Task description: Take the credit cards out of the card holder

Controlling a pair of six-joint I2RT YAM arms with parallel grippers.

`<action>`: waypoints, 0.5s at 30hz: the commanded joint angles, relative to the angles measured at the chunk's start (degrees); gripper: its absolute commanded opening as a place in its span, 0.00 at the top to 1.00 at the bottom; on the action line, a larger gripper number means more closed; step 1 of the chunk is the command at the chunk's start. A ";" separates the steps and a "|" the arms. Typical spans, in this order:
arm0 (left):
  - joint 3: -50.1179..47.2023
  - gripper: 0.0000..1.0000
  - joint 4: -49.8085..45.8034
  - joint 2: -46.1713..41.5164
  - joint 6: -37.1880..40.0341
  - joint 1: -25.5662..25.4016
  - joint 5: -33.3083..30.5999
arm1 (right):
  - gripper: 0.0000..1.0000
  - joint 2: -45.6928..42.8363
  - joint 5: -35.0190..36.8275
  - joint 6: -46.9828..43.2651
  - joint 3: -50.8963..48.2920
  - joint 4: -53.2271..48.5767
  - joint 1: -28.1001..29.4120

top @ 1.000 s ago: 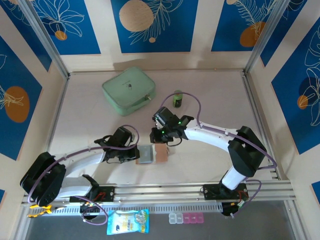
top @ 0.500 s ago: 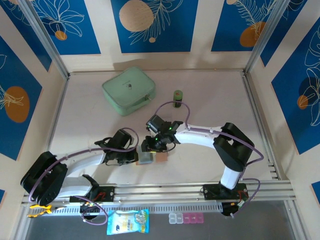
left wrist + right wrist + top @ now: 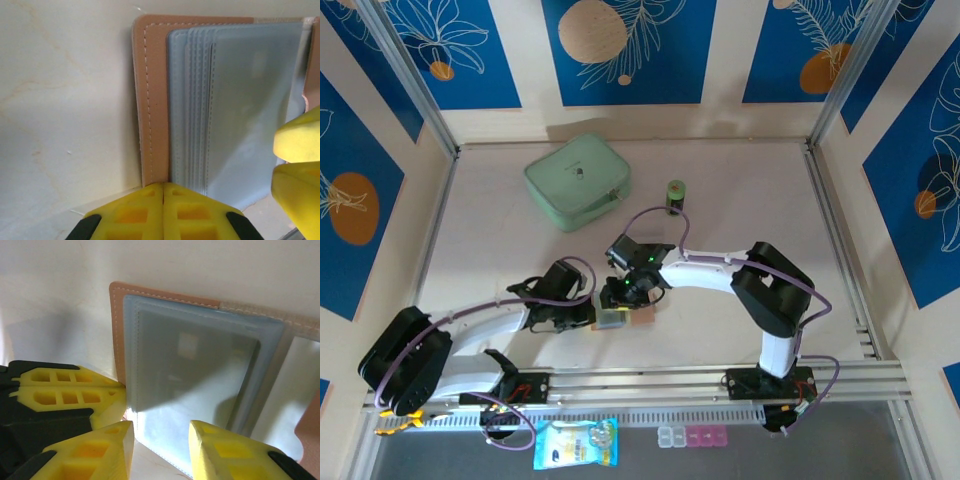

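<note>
The card holder (image 3: 616, 320) lies open on the table, a tan leather border around grey pockets (image 3: 240, 110). My left gripper (image 3: 588, 312) is shut, and its yellow tips (image 3: 163, 189) rest on the holder's near left edge, where leather meets pockets. My right gripper (image 3: 618, 297) hangs just above the holder, open. Its fingers (image 3: 107, 450) stand either side of the grey pocket stack's (image 3: 190, 365) near edge, close to it. In the right wrist view the left gripper's fingers (image 3: 65, 390) sit just to the left. The credit cards are hidden.
A mint-green zip case (image 3: 577, 182) lies at the back left, and a small green cylinder (image 3: 675, 195) stands behind the right arm. A plastic packet (image 3: 576, 444) and a pill box (image 3: 693, 436) lie in front of the base rail.
My right gripper has swung left and down over the card holder, and its jaws have opened. The left gripper has stayed shut on the holder's edge.
</note>
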 commanded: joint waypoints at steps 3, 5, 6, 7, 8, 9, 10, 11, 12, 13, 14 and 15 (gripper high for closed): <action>-1.67 0.93 -1.82 -0.18 -0.42 0.41 -1.55 | 0.67 1.31 0.78 0.87 1.63 -2.97 0.43; -1.49 0.92 -1.80 0.11 -0.22 0.37 -1.52 | 0.67 0.88 1.28 1.05 1.30 -3.29 0.41; -1.41 0.92 -1.84 0.16 -0.19 0.37 -1.47 | 0.68 0.64 1.64 1.07 1.11 -3.46 0.31; -1.31 0.92 -1.80 0.28 -0.24 0.42 -1.38 | 0.67 0.27 1.92 1.07 0.96 -3.65 0.31; -1.39 0.92 -1.80 0.39 -0.18 0.43 -1.29 | 0.68 -0.08 2.22 1.01 0.67 -3.81 0.16; -1.31 0.92 -1.75 0.40 -0.22 0.44 -1.20 | 0.68 -0.35 2.41 0.89 0.51 -3.94 0.15; -1.30 0.92 -1.75 0.38 -0.20 0.38 -1.06 | 0.68 -0.67 2.54 0.78 0.33 -4.09 -0.01; -1.22 0.92 -1.84 0.24 -0.24 0.41 -0.96 | 0.68 -0.90 2.71 0.62 0.22 -4.25 -0.19; -1.14 0.92 -1.92 0.16 -0.17 0.38 -0.94 | 0.68 -1.12 2.84 0.51 0.11 -4.40 -0.21; -0.97 0.92 -2.10 0.03 -0.09 0.38 -0.98 | 0.68 -1.26 2.85 0.41 0.09 -4.59 -0.44; -0.80 0.92 -2.27 -0.14 -0.07 0.39 -1.07 | 0.68 -1.26 2.85 0.41 0.01 -4.60 -0.60; -0.55 0.92 -2.57 -0.21 0.06 0.41 -1.10 | 0.68 -1.26 2.77 0.36 -0.05 -4.64 -0.67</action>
